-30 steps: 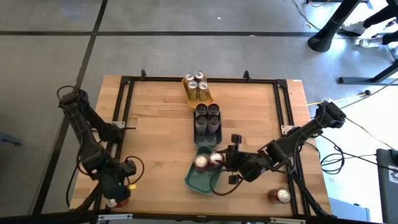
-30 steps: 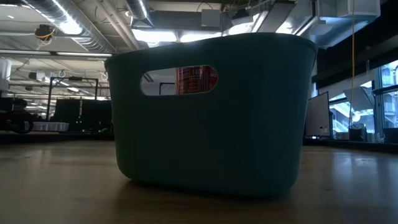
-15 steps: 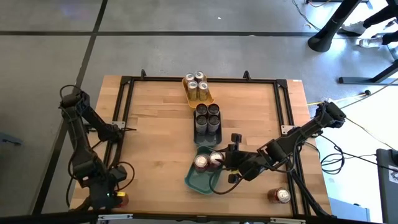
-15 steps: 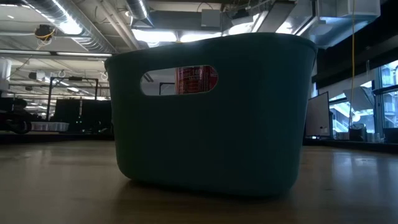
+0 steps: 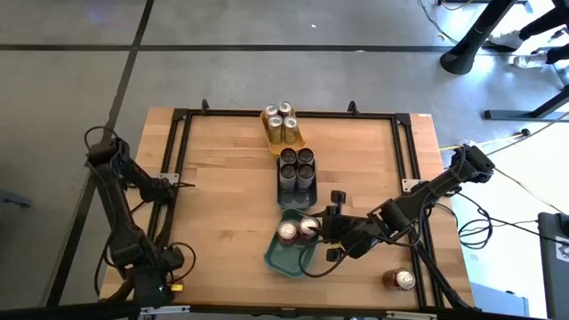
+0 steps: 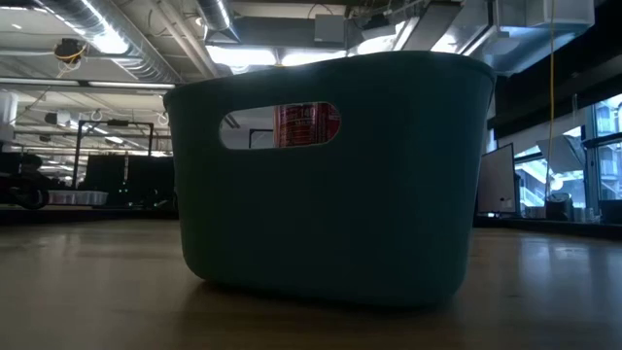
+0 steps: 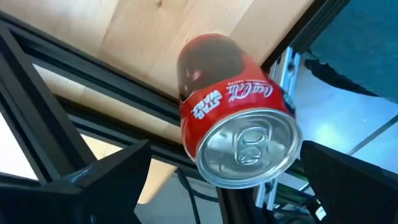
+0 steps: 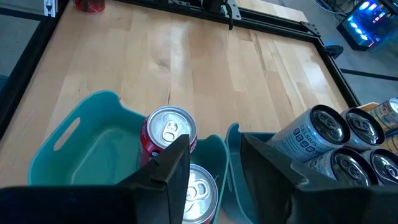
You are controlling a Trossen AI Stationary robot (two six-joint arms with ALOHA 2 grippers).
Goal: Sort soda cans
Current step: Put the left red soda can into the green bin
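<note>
Two red aluminium soda cans [image 5: 296,231] stand upright in the teal plastic tray [image 5: 283,259] near the front of the wooden surface [image 5: 222,196]; thin-walled, smooth and rigid, they are best pinched across the body. The right pincer [image 5: 318,229] is narrowly parted beside them, gripping nothing I can make out. The left pincer [image 7: 224,180], spread wide, frames another red can [image 7: 233,140] at the front-left corner.

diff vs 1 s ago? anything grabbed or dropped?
Only the left arm moved: in the high view its left gripper slid along the table's front left corner, toward the edge. Its jaws stand open around a red can, not closed on it. Nothing taken or let go. The right gripper at the teal tray, the tray's two red cans and the other cans stayed put.
</note>
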